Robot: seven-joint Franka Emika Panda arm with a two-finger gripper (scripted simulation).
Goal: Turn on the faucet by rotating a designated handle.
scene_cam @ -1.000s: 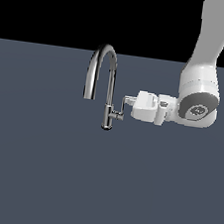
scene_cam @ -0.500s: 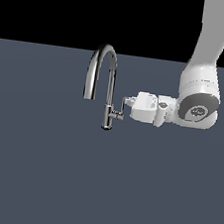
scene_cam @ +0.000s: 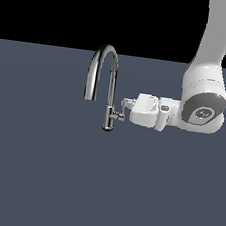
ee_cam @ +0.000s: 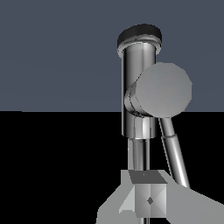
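The handle [scene_cam: 121, 109] is a short lever on a small stub at the side of the faucet [scene_cam: 109, 92], low on its post. The faucet stands on the gray desk [scene_cam: 41, 176]. The gripper [scene_cam: 125, 105] reaches the handle from the exterior view's right. I cannot tell if its jaws are spread or pressed together.

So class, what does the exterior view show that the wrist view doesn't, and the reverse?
Only the exterior view shows the faucet's whole arched spout, the robot arm and where the tool sits: beside the post, at the handle. Only the wrist view shows the flat round end of the side stub close up. Both show the chrome post and handle against a grey surface.
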